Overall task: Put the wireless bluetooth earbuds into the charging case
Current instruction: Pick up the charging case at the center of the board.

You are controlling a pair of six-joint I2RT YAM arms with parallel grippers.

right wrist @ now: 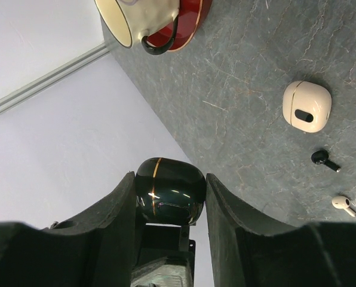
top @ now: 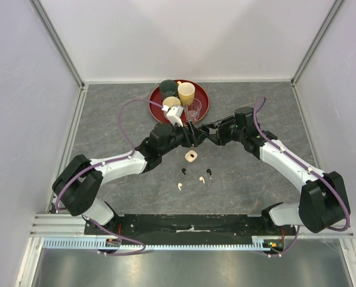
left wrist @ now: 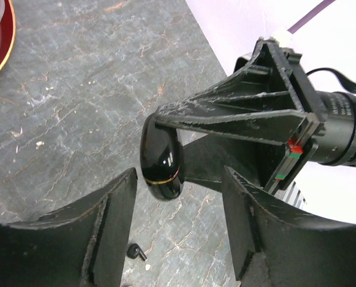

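Right wrist view: right gripper [right wrist: 169, 177] pinches the dark charging case [right wrist: 169, 200] mid-air, lid shut. Left gripper [left wrist: 181, 176] jaws spread either side of it, not touching. Earbuds [top: 202, 179] loose mid-table toward near edge, by cream case [top: 191, 156]. Risk: glossy shell. An off-centre left squeeze could twist it out and drop it on the buds.

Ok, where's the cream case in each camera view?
Top external: cream case, centre, below the red tray.
Left wrist: not in view.
Right wrist: cream case, upper right.
Shared landmark: the red tray, top-left corner in left wrist, top edge in right wrist.
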